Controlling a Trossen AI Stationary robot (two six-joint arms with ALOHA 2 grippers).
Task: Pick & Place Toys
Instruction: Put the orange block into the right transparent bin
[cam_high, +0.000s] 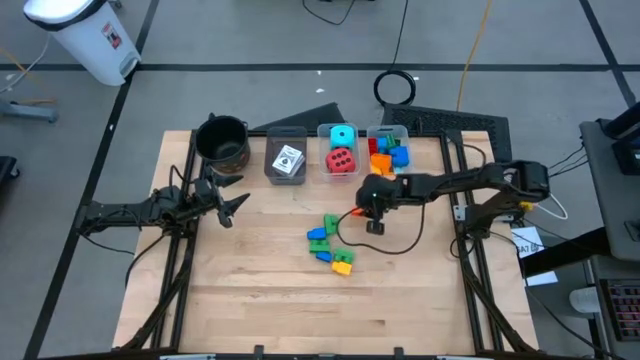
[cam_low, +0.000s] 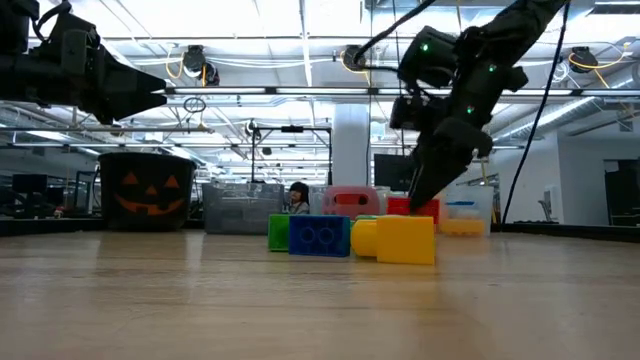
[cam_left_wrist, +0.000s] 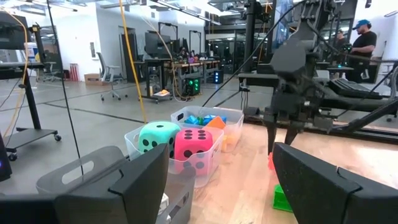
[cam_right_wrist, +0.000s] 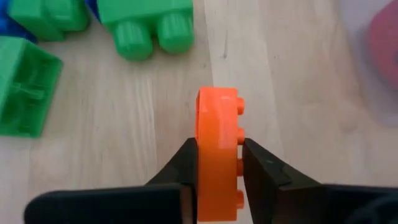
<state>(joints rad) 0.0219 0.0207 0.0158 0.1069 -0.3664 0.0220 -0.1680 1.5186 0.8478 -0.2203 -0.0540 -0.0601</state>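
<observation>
Right gripper: my right gripper (cam_right_wrist: 219, 167) has its two fingers pressed against the studded side and the underside of an orange brick (cam_right_wrist: 219, 155), low over the bare wood; from above, the gripper (cam_high: 372, 205) sits near the table's middle, just in front of the bins.
Orange brick: on edge between my fingers, studs to one side; its lower end is cut off by the wrist picture's edge, and I can't tell whether it touches the table.
Left gripper: my left gripper (cam_high: 232, 205) hangs above the table's left side, fingers spread, nothing between them; in its own wrist view the two dark fingers (cam_left_wrist: 146, 180) show.
Loose bricks: a small cluster of green, blue and yellow bricks (cam_high: 330, 243) lies on the wood just beside my right gripper, toward the front. At table level a blue brick (cam_low: 319, 236) and a yellow brick (cam_low: 400, 240) hide most of the rest.
Green bricks: two (cam_right_wrist: 146, 22) lie beyond the orange brick, partly cut off.
Dice: a cyan die (cam_high: 342, 135) and a red die (cam_high: 341, 160) share the middle clear bin (cam_high: 326, 131).
Card bin: a white patterned card (cam_high: 288, 161), probably one of several, in the grey bin (cam_high: 271, 139).
Brick bin: the right-hand clear bin (cam_high: 389, 130) holds blue, orange and red bricks, partly covered by my right arm.
Pot: black round pot (cam_high: 222, 140) at the back left, a pumpkin face on it.
</observation>
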